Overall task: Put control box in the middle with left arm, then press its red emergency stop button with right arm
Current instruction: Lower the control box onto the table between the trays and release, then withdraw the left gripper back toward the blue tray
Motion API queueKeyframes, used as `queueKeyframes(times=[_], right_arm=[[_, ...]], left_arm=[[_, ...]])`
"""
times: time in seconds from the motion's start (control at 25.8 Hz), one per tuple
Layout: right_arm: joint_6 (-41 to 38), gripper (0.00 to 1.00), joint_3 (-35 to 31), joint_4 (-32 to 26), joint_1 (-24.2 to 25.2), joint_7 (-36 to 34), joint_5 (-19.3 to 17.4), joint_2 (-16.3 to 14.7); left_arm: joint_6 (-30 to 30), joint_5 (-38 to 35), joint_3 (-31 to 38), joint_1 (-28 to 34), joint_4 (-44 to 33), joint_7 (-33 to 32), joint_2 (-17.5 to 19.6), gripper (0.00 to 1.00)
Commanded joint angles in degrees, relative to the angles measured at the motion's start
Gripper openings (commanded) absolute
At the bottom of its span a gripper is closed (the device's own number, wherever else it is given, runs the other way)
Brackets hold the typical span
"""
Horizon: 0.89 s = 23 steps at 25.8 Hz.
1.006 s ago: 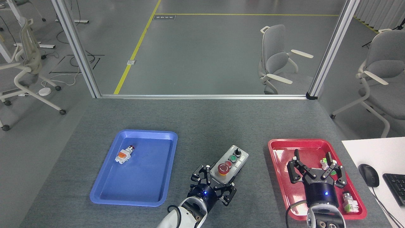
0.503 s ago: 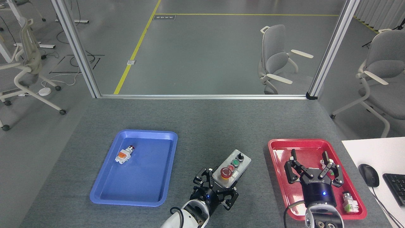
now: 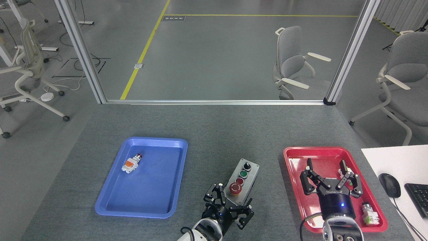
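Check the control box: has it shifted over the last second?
Yes. The control box swung while held at its near end: its knob end first drifted toward the red tray, then turned back away, leaving the box more upright in view.

We look out on a lab-like office: aluminium frame posts [image 3: 80,50], taped floor lines [image 3: 143,50], swivel chairs [image 3: 291,63], keyboard [image 3: 418,197] far right.

The left gripper [image 3: 230,207] covers the control box's [image 3: 241,181] near end. The right gripper [image 3: 329,181] hides part of a small green-and-white piece [image 3: 346,174]. The keyboard [image 3: 418,198] runs off the right edge.
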Motion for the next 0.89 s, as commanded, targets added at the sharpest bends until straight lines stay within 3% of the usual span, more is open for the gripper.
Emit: queueKeyframes(times=[0.0,0.27,0.35,0.43,0.54,0.62,0.77,0.85], right_arm=[[-0.05,0.99,0.01,0.08,-0.09,0.02,0.00,-0.08],[-4.98,0.94,0.10,0.96,-0.70,0.02,0.00,-0.35],[-8.58,0.74,0.10,1.49,-0.97,0.02,0.00,-0.61],[-12.97,0.46,0.10,2.10,-1.50,-0.15,-0.09,-1.31],[-21.32,0.13,0.10,3.33,-2.02,-0.24,-0.09,-1.75],[-26.25,0.00,0.01,3.77,-2.20,-0.24,-0.09,-1.75],[-36.35,0.00,0.10,4.30,-2.81,-0.15,-0.70,-2.37],[-41.01,0.00,0.19,4.48,-3.08,0.02,-0.88,-2.81]], left_arm=[[-0.34,-0.11,0.03,2.42,-2.80,-0.16,0.61,0.96],[-0.25,0.07,0.65,8.66,-12.56,-0.25,8.69,0.97],[-0.25,0.07,1.70,10.16,-14.93,-0.25,10.54,0.98],[-0.34,0.16,3.37,11.92,-18.00,-0.25,12.47,0.98],[-0.60,0.16,5.83,15.08,-24.59,-0.25,16.07,0.98],[-0.78,0.16,7.50,17.19,-29.69,-0.34,18.80,0.98],[-1.48,0.16,13.83,22.02,-40.51,-0.34,23.72,0.98],[-3.06,0.24,19.10,23.78,-44.11,-0.34,24.34,0.98]])
